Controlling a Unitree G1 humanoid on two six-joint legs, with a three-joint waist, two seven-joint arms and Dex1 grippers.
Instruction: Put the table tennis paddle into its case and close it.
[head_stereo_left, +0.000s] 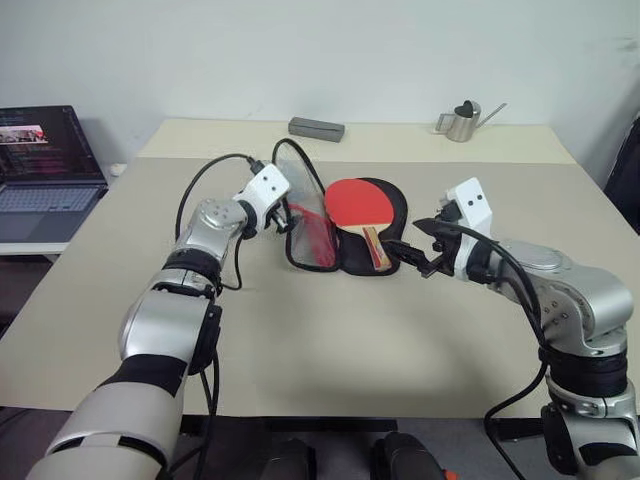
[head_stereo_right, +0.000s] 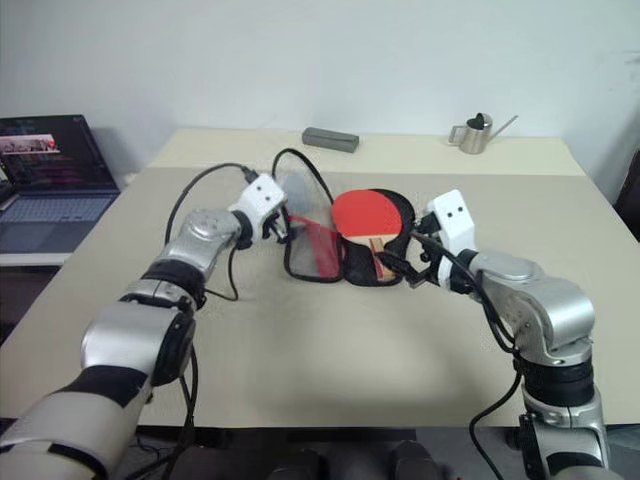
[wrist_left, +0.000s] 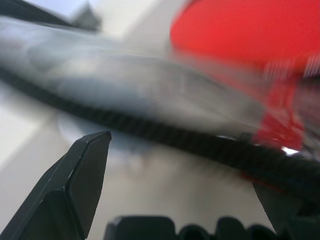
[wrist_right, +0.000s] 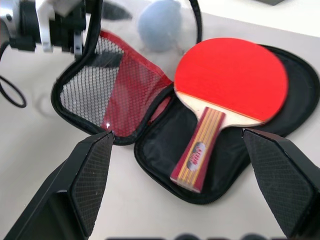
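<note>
Paddle lies in its opened case, between two spread grippers

Table tennis paddle (wrist_right: 227, 95) rests red face up in the open case (wrist_right: 165, 150) mid-table (head_stereo_left: 300, 350). Left gripper (head_stereo_left: 283, 217), fingers parted, hovers at the lifted mesh flap; right gripper (head_stereo_left: 420, 252), parted and empty, hangs just beside the handle.

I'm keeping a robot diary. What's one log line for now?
paddle: in open case | left gripper: open, by lid | right gripper: open, near handle

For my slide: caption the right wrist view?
Open right tool facing paddle lying in unzipped case.
</note>
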